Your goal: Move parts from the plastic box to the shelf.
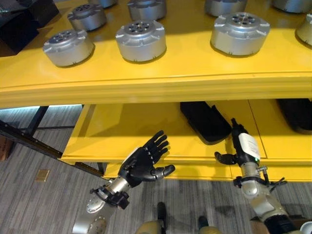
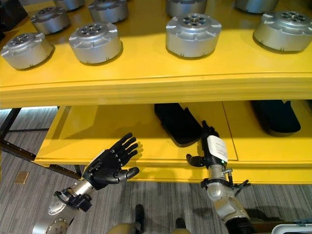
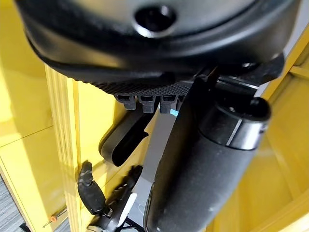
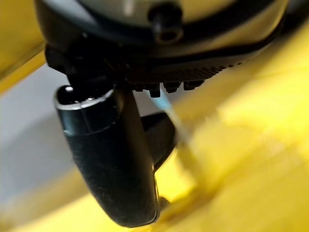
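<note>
Several round silver metal parts stand on the top board of the yellow shelf [image 1: 161, 80], among them one at the left [image 1: 68, 47], one in the middle [image 1: 141, 40] and one at the right [image 1: 240, 32]. My left hand [image 1: 145, 162] hovers open, palm inward and empty, in front of the lower shelf board [image 1: 126, 126]. My right hand [image 1: 242, 146] stands upright at the lower board's front edge, fingers straight, thumb out to the side, holding nothing. The same hands appear as left hand [image 2: 110, 164] and right hand [image 2: 213, 148].
Two black pad-like objects lie on the lower board, one in the middle [image 1: 204, 120] and one at the far right [image 1: 296, 113]. A dark box [image 1: 22, 22] sits at the top board's left end. Grey carpet floor [image 1: 29, 190] lies below.
</note>
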Available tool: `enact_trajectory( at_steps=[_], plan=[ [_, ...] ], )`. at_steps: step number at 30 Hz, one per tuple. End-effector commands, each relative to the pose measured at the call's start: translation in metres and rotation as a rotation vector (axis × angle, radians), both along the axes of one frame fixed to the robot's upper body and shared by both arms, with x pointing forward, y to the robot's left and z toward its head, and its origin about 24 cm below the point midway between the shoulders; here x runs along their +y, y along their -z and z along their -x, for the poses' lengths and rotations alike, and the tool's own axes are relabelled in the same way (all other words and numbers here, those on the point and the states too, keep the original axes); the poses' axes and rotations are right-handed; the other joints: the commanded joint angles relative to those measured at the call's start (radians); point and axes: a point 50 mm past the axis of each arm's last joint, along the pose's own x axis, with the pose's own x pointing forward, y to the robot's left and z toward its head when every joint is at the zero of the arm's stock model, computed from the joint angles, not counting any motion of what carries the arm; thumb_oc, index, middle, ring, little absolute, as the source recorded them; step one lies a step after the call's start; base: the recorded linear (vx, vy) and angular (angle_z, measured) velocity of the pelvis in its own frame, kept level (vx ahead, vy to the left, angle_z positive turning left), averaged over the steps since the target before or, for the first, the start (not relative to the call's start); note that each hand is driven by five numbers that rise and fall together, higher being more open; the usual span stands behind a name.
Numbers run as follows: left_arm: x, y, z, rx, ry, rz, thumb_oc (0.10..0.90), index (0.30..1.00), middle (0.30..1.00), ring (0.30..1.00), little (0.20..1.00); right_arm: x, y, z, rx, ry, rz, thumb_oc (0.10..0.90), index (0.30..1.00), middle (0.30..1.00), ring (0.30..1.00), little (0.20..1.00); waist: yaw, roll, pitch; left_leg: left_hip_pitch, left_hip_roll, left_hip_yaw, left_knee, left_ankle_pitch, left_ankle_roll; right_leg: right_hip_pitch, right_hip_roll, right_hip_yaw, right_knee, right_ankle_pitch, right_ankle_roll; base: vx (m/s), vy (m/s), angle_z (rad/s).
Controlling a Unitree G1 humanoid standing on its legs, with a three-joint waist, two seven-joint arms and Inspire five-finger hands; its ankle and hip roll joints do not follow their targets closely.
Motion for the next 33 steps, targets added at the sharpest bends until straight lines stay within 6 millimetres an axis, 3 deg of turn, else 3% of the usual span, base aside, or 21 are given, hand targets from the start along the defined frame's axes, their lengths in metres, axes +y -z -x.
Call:
enact_trajectory(
  at_steps=[1, 7, 12, 20, 33],
  plan=[
    [-0.01, -0.045, -0.007, -0.234, 0.073, 0.08, 0.9, 1.0, 1.0, 1.0, 1.0, 0.006, -0.07, -0.031, -0.292, -0.11, 0.277, 0.9, 1.0, 1.0, 1.0, 1.0, 0.041, -0.039, -0.059, 0.065, -0.038, 0.043, 0.091, -0.216, 0.034, -0.14, 0.046, -0.038, 0.082, 0.014, -0.02, 0.0, 0.0, 0.0],
    [-0.006, -0.045, -0.004, -0.221, 0.09, 0.059, 0.9, 1.0, 1.0, 1.0, 1.0, -0.007, -0.077, -0.033, -0.299, -0.116, 0.535, 0.9, 1.0, 1.0, 1.0, 1.0, 0.06, -0.057, -0.065, 0.065, -0.034, 0.035, 0.097, -0.215, 0.033, -0.132, 0.046, -0.049, 0.083, 0.013, -0.015, 0.01, -0.052, 0.04],
    [-0.004, -0.044, -0.003, -0.213, 0.093, 0.053, 0.9, 1.0, 1.0, 1.0, 1.0, -0.012, -0.078, -0.034, -0.289, -0.099, 0.592, 0.9, 1.0, 1.0, 1.0, 1.0, 0.068, -0.063, -0.068, 0.067, -0.032, 0.032, 0.097, -0.215, 0.033, -0.126, 0.047, -0.054, 0.083, 0.011, -0.015, 0.0, -0.006, 0.0],
    [0.0, -0.043, -0.002, -0.207, 0.115, 0.033, 0.9, 1.0, 1.0, 1.0, 1.0, -0.019, -0.048, -0.036, -0.021, -0.125, 0.678, 0.9, 1.0, 1.0, 1.0, 1.0, 0.086, -0.073, -0.068, 0.073, -0.027, 0.024, 0.091, -0.21, 0.032, -0.115, 0.049, -0.064, 0.08, 0.01, -0.013, 0.0, -0.027, 0.06],
    [0.0, -0.042, -0.005, -0.198, 0.136, -0.002, 0.9, 1.0, 1.0, 1.0, 1.0, -0.005, -0.028, -0.043, 0.197, -0.249, 0.741, 0.9, 1.0, 1.0, 1.0, 1.0, 0.116, -0.091, -0.06, 0.07, -0.02, 0.015, 0.099, -0.205, 0.029, -0.112, 0.051, -0.079, 0.09, 0.008, -0.016, 0.0, -0.026, 0.0]
  ],
)
